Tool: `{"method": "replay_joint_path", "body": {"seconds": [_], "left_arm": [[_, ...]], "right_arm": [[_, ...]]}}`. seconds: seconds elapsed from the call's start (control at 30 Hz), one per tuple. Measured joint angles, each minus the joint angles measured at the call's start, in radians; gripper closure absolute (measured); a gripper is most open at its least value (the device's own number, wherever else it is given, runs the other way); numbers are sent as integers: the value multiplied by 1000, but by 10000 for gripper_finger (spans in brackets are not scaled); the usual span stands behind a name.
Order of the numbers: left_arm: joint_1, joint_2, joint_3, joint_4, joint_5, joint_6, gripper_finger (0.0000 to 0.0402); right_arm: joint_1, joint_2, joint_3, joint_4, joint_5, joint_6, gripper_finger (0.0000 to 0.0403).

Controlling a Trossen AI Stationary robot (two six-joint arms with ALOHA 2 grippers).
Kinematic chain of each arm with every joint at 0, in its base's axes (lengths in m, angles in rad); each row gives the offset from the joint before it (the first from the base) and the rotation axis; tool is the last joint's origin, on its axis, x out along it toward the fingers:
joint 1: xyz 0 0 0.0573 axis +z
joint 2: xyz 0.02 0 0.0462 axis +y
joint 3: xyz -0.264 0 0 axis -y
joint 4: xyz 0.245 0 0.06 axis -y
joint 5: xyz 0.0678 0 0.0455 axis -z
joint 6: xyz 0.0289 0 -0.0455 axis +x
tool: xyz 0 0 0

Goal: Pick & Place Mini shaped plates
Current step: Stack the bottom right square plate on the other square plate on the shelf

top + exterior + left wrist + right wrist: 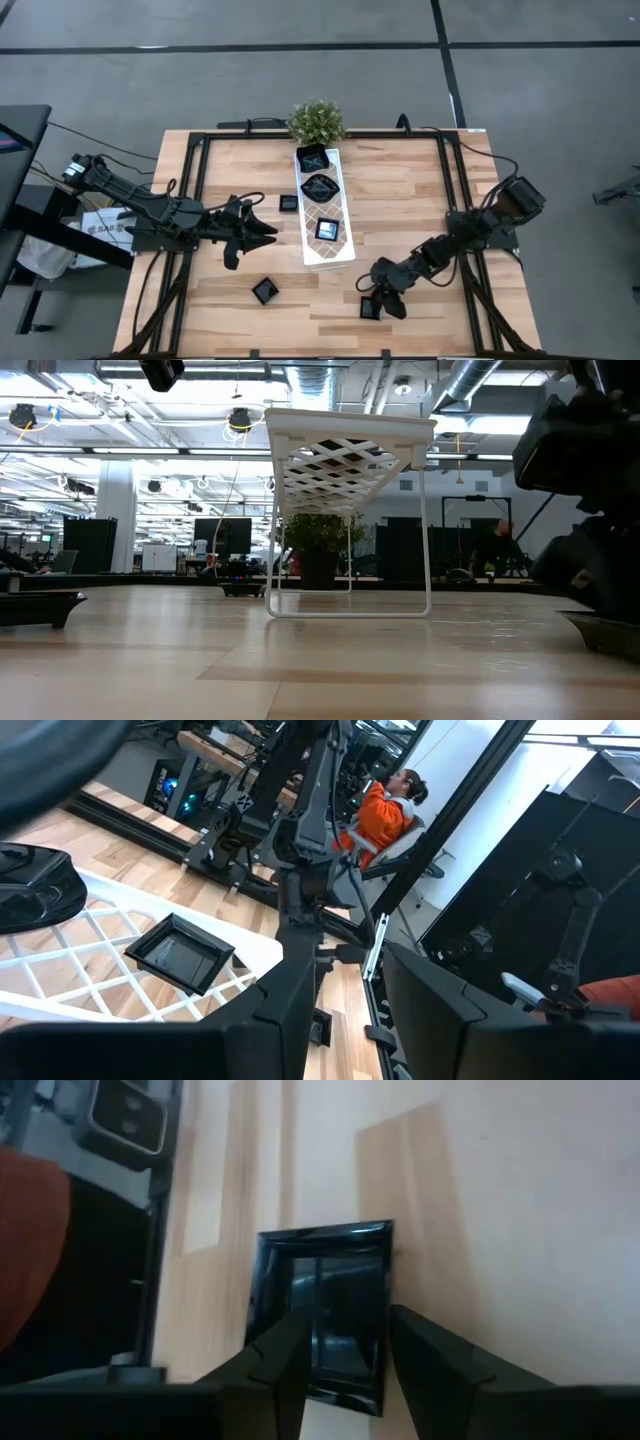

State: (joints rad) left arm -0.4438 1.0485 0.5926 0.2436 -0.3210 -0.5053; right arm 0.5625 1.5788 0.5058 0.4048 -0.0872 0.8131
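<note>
A long white lattice tray [340,250] stands mid-table and carries three mini shaped plates [320,187]; in the left wrist view a square one [180,952] rests on the lattice. Three more plates lie on the wood: [289,203], [264,290] and a square one [371,308] near the front. My right gripper [385,300] is low over that square plate [325,1300], open. One finger [285,1355] is over the dish's hollow, and the other [425,1355] is just outside its rim. My left gripper [262,232] hovers open beside the tray's left side, holding nothing. My right gripper comes at the square plate slanting down from the table's right side, its fingers on either side of one rim [385,1320]. I cannot tell whether either finger touches it. The plate lies flat on the table.
A small potted plant [317,121] stands at the tray's far end. Black frame rails [195,180] run along the table's sides. In the low view the tray [345,460] stands raised on thin legs. A person in orange [385,805] sits beyond the table.
</note>
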Motion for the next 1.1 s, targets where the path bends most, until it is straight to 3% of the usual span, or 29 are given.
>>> {"method": "replay_joint_path", "body": {"seconds": [0.47,1.1], "left_arm": [[0,0,0,0,0,0,278],[0,0,0,-3,0,0,278]], "right_arm": [[-8,11,8,10,-44,0,284],[-10,11,8,11,-43,0,387]]}}
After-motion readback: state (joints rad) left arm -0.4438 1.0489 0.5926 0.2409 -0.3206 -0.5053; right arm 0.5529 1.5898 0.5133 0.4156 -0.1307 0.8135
